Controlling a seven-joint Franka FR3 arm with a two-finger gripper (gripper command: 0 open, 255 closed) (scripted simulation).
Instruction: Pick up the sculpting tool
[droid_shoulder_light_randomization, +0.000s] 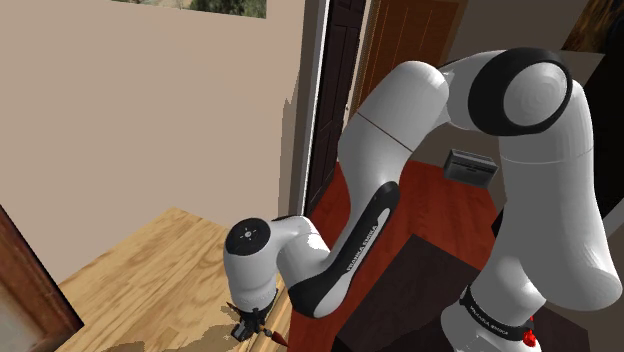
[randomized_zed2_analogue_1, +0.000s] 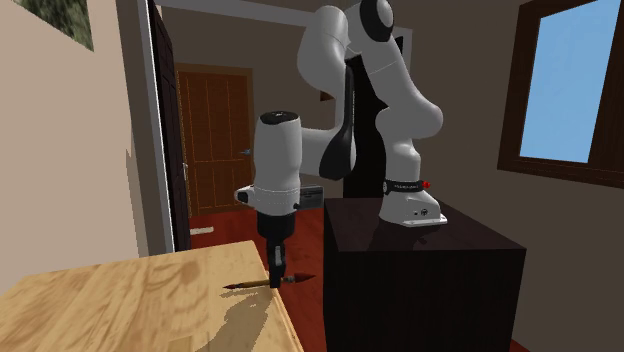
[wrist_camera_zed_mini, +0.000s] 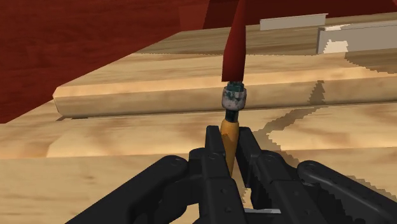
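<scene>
A light wood table (randomized_zed2_analogue_1: 120, 300) fills the foreground of a beige-walled room with a red-brown floor (droid_shoulder_light_randomization: 440, 200). At the table's edge beside the stand, the gripper (randomized_zed2_analogue_1: 277, 278) points straight down and is clamped on the tool (randomized_zed2_analogue_1: 245, 286). The tool lies roughly level, just above or on the wood; I cannot tell which. In the wrist view the two fingers (wrist_camera_zed_mini: 213, 143) press narrowly against the tool's orange handle. From there a grey, speckled collar and then a long dark-red shaft reach away from the gripper over the planks. In the shoulder view the gripper (droid_shoulder_light_randomization: 248, 325) sits low over the same table edge, with the tool's reddish end (droid_shoulder_light_randomization: 274, 337) beside it. A shadow of the hand falls on the wood below. Just past the table stands the dark box stand (randomized_zed2_analogue_1: 420, 270), apart from the table by a narrow gap. On it, the white arm (randomized_zed2_analogue_1: 370, 110) rises, bends over and comes down to the table. Farther back are a dark door frame and a brown panelled door (randomized_zed2_analogue_1: 215, 140). A window (randomized_zed2_analogue_1: 570, 85) with a brown frame shows blue on the wall at the second exterior view's right.
</scene>
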